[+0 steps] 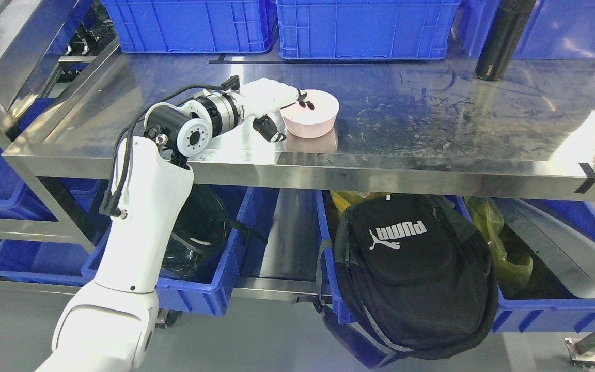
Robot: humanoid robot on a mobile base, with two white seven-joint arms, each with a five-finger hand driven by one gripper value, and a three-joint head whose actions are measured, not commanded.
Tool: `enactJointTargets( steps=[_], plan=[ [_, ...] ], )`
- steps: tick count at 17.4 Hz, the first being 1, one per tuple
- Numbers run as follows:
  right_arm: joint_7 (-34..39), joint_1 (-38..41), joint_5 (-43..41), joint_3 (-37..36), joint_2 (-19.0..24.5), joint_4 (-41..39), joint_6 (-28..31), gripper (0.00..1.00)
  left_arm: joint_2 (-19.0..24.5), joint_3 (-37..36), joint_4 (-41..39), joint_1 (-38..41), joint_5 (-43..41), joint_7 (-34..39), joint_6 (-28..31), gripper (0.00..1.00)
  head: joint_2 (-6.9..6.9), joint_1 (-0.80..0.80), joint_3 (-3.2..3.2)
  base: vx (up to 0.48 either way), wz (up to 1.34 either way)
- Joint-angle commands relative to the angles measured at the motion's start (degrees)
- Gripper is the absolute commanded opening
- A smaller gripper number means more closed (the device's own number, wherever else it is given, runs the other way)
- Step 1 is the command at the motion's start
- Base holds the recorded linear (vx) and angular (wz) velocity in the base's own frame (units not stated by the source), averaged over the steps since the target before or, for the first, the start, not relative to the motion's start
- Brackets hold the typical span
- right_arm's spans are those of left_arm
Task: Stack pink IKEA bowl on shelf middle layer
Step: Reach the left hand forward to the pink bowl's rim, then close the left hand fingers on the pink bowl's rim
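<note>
The pink round plastic bowl point(312, 114) sits upright on the scratched stainless-steel shelf layer point(432, 119), left of its middle, and I see a faint pink reflection of it in the metal just below. Its rim looks pale and smooth, its wall plain. My left hand point(277, 106), white with black fingertips, reaches in from the left with the forearm lying almost level over the shelf; the upper fingers point(305, 102) hook over the bowl's near-left rim into its opening while the thumb point(269, 129) points down beside its outer wall, so the fingers are still open around the rim. Behind the bowl stand blue plastic crates point(364, 28), and a tall black cylindrical bottle point(501, 39) stands well apart at the far right. Below the shelf I see a black fabric backpack point(411, 274) leaning against lower blue bins point(215, 279).
</note>
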Motion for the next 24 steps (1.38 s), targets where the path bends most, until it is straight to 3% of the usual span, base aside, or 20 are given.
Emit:
enactJointTargets(
  steps=[1, 15, 24],
  plan=[
    [0.0, 1.3, 0.0, 0.0, -1.0, -1.0, 0.0, 1.00, -4.4, -0.8, 7.1, -2.1, -1.8, 0.2, 0.0, 0.61, 0.00, 0.00, 0.00, 0.000, 0.00],
    [0.0, 1.3, 0.0, 0.0, -1.0, -1.0, 0.0, 1.00, -5.7, 0.2, 14.2, -5.2, -4.8, 0.3, -1.9, 0.48, 0.00, 0.00, 0.00, 0.000, 0.00],
    [0.0, 1.3, 0.0, 0.0, -1.0, -1.0, 0.0, 1.00, -5.7, 0.2, 18.6, -6.1, -5.9, 0.3, -2.3, 0.53, 0.00, 0.00, 0.00, 0.000, 0.00]
  ],
)
